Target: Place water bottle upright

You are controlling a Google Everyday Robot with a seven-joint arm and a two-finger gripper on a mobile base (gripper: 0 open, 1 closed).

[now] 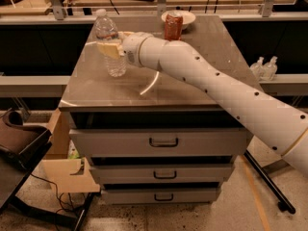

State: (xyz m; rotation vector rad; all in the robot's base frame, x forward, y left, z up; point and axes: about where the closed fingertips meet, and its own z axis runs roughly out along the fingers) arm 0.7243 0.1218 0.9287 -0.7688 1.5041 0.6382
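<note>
The water bottle [109, 35] is a clear ribbed bottle with a white cap, near the back left of the cabinet top [192, 76]. It stands nearly upright, its top leaning slightly left and its base at or just above the surface. My gripper [111, 47] comes in from the right at the end of the white arm [216, 88]. It is shut around the bottle's middle, with yellowish fingers [108, 50] across its front.
A red-orange soda can [173, 26] stands in front of a white bowl [185, 16] at the back of the top. Two small clear bottles [264, 67] sit on a ledge at right. Drawers [163, 142] face me. A dark chair [19, 141] and cardboard [65, 172] are at lower left.
</note>
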